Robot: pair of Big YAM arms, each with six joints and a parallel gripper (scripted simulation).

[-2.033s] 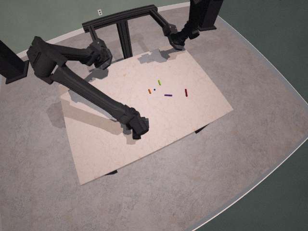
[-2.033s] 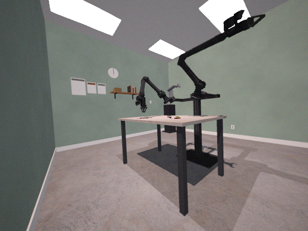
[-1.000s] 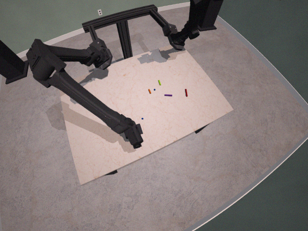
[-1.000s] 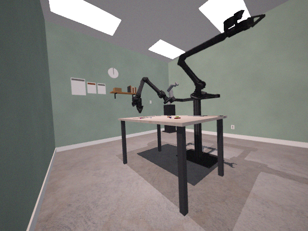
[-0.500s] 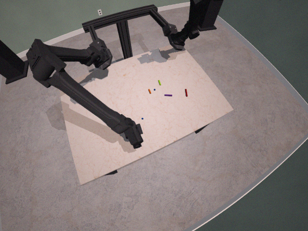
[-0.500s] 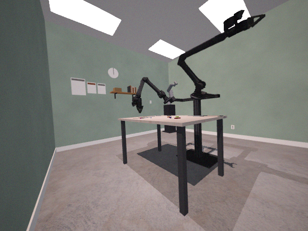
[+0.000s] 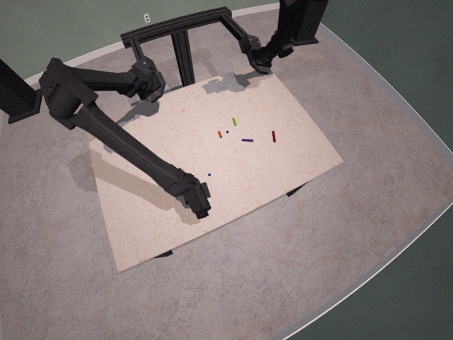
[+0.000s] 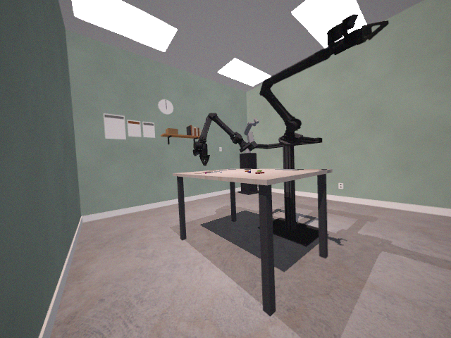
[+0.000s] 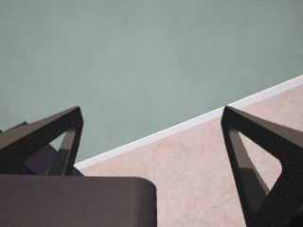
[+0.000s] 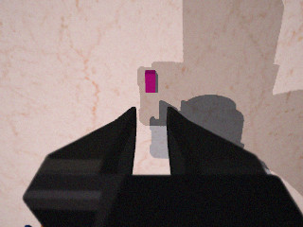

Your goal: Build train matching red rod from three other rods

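Hovering slightly apart, the right pincer (image 7: 202, 214) (image 8: 205, 163) (image 10: 151, 114) held nothing above the tabletop (image 7: 233, 190) (image 8: 232, 175) (image 10: 47, 71)—the magenta rod (image 8: 206, 172) (image 10: 151, 81) was hidden from the top view—while the left pincer (image 8: 387, 22) (image 9: 151, 113) gaped, empty.
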